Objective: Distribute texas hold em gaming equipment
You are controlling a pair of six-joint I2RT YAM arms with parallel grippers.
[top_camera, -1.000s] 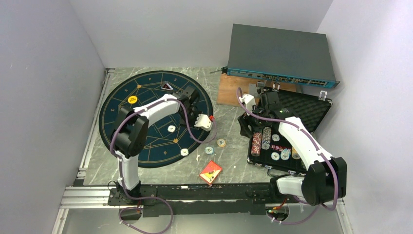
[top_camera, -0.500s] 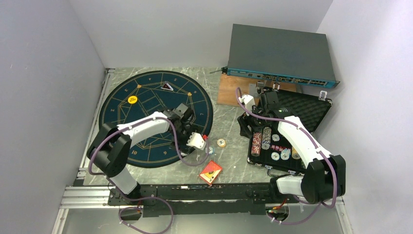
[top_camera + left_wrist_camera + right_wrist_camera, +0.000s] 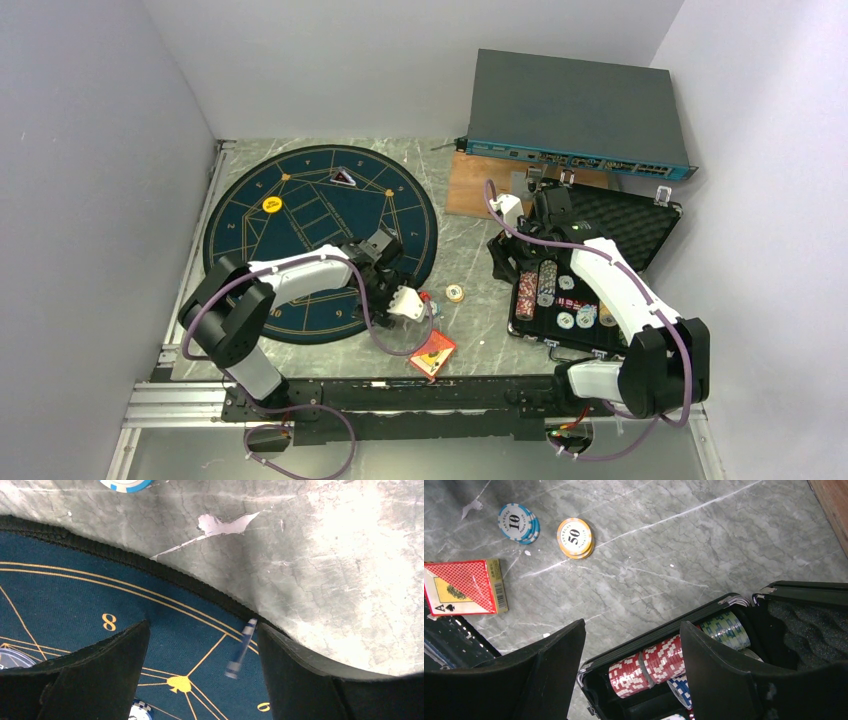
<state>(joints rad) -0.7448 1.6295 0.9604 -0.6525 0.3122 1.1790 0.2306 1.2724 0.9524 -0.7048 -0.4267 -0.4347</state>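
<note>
My left gripper (image 3: 202,626) is open low over the near right rim of the round navy mat (image 3: 300,200), by the gold 8 and 9. A blue-and-white chip (image 3: 241,649) shows edge-on and blurred between the fingers, close to the right finger (image 3: 300,670). Another whitish chip (image 3: 137,712) lies on the mat below. A yellow disc (image 3: 272,204) lies far left on the mat. A blue "10" chip (image 3: 518,522), a yellow "50" chip (image 3: 575,537) and the red-backed card pack (image 3: 466,587) lie on the table. My right gripper (image 3: 634,645) is open and empty above the case's left edge.
The black foam-lined case (image 3: 610,225) stands at right, with rows of red chips (image 3: 654,665), green ones (image 3: 726,630) and loose chips. A grey network switch (image 3: 575,115) and a wooden board (image 3: 480,190) are behind it. Walls close in left, back and right.
My left arm has swung from the mat's middle toward me, to its near right rim. The blurred chip now shows between its open fingers. The right arm has not moved.
</note>
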